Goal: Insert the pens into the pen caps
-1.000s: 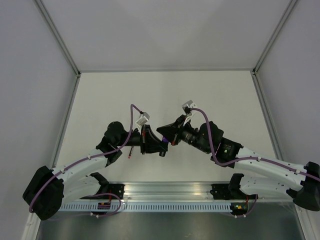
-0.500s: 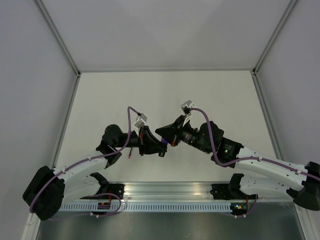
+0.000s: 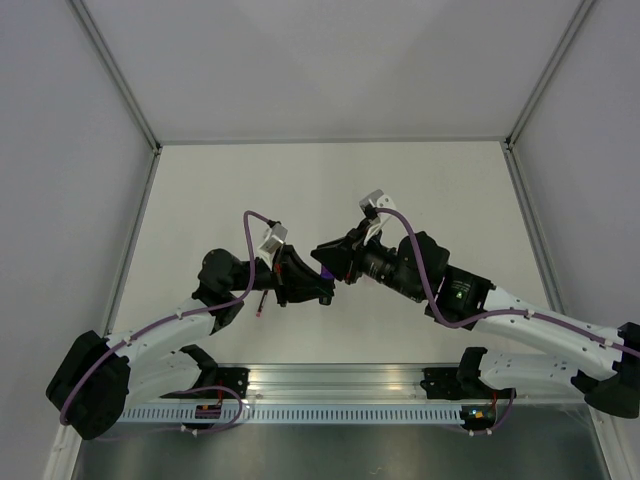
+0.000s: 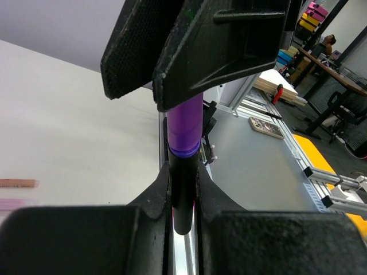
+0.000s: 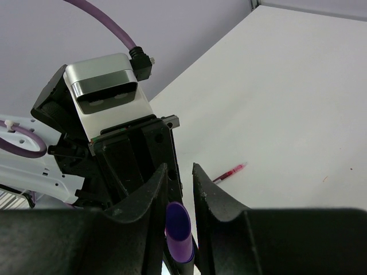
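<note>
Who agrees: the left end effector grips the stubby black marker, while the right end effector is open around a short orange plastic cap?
Wrong colour: the left end effector grips the stubby black marker, while the right end effector is open around a short purple plastic cap, per the right wrist view.

Orange pen (image 4: 18, 183) cut off at left edge, purple cap (image 4: 184, 129) top hidden behind right fingers (image 4: 229, 46)

No words, numbers or brand marks are showing clearly enough to read; the black pen (image 4: 182, 189), its purple cap (image 4: 184, 126) and the grey camera box (image 5: 104, 86) are showing plain surfaces
</note>
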Robot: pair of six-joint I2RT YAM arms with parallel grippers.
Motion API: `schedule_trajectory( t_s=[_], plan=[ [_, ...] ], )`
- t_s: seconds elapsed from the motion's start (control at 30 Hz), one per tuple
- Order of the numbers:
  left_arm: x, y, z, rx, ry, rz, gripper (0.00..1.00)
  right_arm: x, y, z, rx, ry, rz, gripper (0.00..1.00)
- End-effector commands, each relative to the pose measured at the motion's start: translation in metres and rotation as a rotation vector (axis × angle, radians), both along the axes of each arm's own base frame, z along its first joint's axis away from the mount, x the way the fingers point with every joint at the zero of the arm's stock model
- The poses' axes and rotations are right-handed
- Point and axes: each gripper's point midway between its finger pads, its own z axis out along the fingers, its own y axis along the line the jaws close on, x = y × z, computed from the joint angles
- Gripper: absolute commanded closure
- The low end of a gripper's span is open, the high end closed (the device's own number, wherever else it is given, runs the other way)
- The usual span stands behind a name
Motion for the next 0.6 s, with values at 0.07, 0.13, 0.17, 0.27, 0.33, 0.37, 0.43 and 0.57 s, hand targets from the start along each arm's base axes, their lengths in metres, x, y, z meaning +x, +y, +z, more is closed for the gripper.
schedule_trajectory(
  t_s=[0.07, 0.13, 0.17, 0.27, 0.33, 0.37, 0.43, 0.57],
  plan=[
    [-0.002, 0.001, 0.030, -0.076, -0.133, -0.013, 0.98, -0.002, 0.003, -0.006, -0.041, -0.009, 0.020, 0.70],
    [-0.002, 0.001, 0.030, -0.075, -0.131, -0.013, 0.98, -0.003, 0.004, 0.002, -0.005, -0.027, 0.026, 0.70],
    [-0.001, 0.000, 0.030, -0.074, -0.131, -0.014, 0.98, -0.004, 0.004, 0.003, -0.002, -0.027, 0.027, 0.70],
    [-0.001, 0.000, 0.029, -0.073, -0.130, -0.016, 0.98, -0.004, 0.004, 0.005, -0.001, -0.029, 0.032, 0.69],
    [-0.001, 0.000, 0.030, -0.073, -0.130, -0.014, 0.98, -0.004, 0.005, 0.005, 0.001, -0.029, 0.033, 0.68],
    [-0.002, 0.000, 0.029, -0.073, -0.130, -0.016, 0.98, -0.004, 0.005, 0.006, 0.004, -0.030, 0.033, 0.66],
    [-0.002, 0.000, 0.029, -0.072, -0.131, -0.019, 0.98, -0.003, 0.004, 0.009, 0.012, -0.035, 0.025, 0.65],
    [-0.002, 0.000, 0.028, -0.069, -0.129, -0.020, 0.98, 0.002, -0.003, 0.021, 0.028, -0.056, -0.014, 0.56]
  ],
)
